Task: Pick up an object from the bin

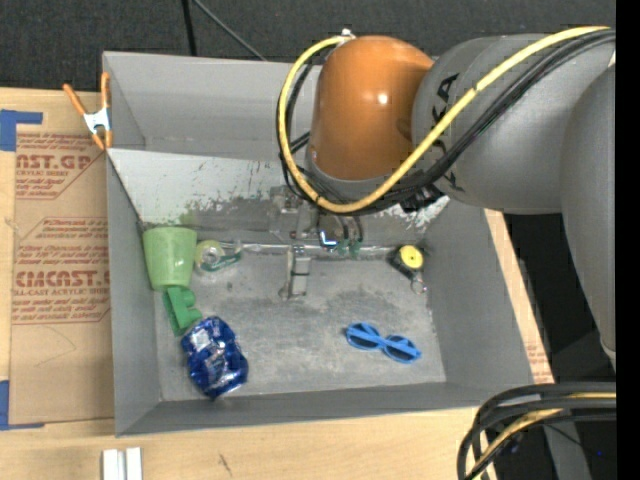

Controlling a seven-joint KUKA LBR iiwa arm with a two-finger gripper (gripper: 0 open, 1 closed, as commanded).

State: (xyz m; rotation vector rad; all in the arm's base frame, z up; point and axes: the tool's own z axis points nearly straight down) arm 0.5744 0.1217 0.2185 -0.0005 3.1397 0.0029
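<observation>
The gripper [296, 271] hangs under its orange cover [365, 103] over the bare middle of the grey bin [300, 93], whose metal floor is scuffed pale and scratched; whether it is open or closed cannot be told, and nothing shows in its hold. Nearest it lie a small yellow round piece [410, 258] at 3 o'clock and a pale ring [212, 256] at 9 o'clock beside a green cup [168, 256], with blue spectacles-shaped plastic [382, 342] at 5 o'clock and a green block [181, 306] and crumpled blue wrapper [213, 356] at 7 o'clock. The bin rests on a light wooden table [330, 438], with dark flooring [420, 8] beyond at 12 o'clock.
</observation>
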